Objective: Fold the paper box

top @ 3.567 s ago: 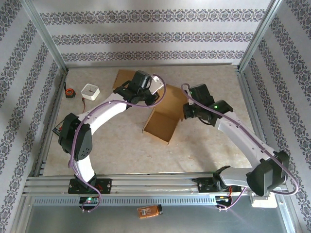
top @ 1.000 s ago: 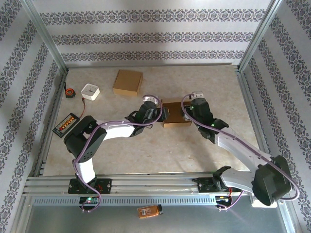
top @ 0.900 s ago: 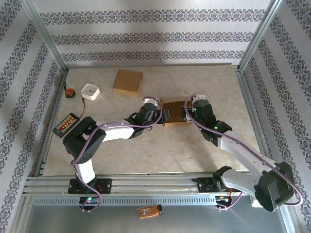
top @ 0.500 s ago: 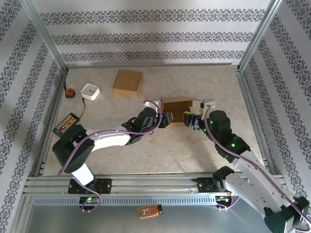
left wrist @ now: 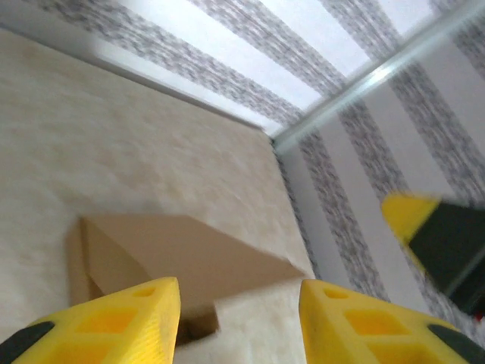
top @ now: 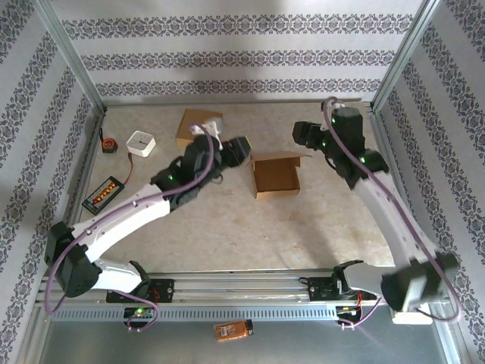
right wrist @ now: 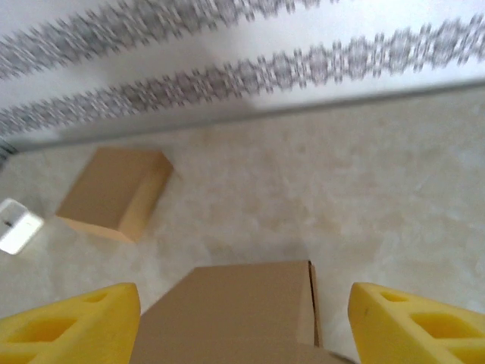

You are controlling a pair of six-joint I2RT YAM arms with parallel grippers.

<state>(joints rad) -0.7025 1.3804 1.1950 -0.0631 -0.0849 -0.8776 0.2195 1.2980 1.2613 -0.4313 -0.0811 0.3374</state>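
The paper box (top: pixel 275 176) is brown cardboard and lies on the table in the middle of the top view, with one flap (top: pixel 282 157) standing slightly up along its far edge. My left gripper (top: pixel 241 150) hovers just left of it, open and empty. In the left wrist view its yellow fingertips (left wrist: pixel 114 318) frame the box (left wrist: pixel 174 254) below. My right gripper (top: pixel 301 135) hangs above the box's far right corner, also open and empty. From the right wrist view the box (right wrist: pixel 250 303) lies between and beyond its fingertips (right wrist: pixel 417 318).
A second closed brown box (top: pixel 200 129) lies at the back left, also in the right wrist view at the upper left. A white square device (top: pixel 141 143), a tape measure (top: pixel 109 144) and a black tray of orange items (top: pixel 102 195) sit by the left frame rail.
Both grippers have let go of the box and risen away from it. The left arm swung back left, the right arm up toward the far right. The box stays on the table.
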